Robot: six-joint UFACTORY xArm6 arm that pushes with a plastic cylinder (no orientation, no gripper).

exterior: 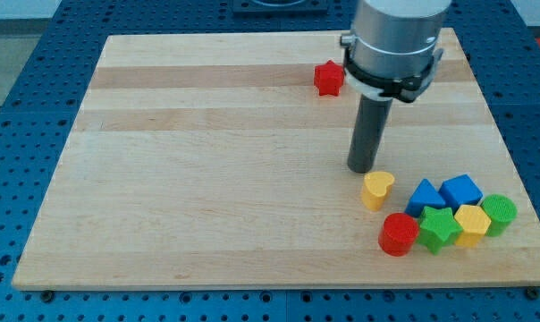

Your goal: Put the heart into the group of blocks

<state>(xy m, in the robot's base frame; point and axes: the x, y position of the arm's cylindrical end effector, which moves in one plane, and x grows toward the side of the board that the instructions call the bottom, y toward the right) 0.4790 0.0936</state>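
A yellow heart [376, 190] lies on the wooden board [207, 179] toward the view's lower right. My tip [362, 169] stands just above and left of the heart, very close to its top edge. To the heart's right is a group of blocks: a blue triangle [424, 197], a blue cube [461, 190], a green cylinder [499, 212], a yellow hexagon [472, 224], a green star [439, 229] and a red cylinder [399, 234]. The heart sits a small gap left of the blue triangle.
A red star [329, 78] lies alone near the view's top, left of the arm's grey body [395, 40]. The board's right edge is close behind the group. Blue perforated table surrounds the board.
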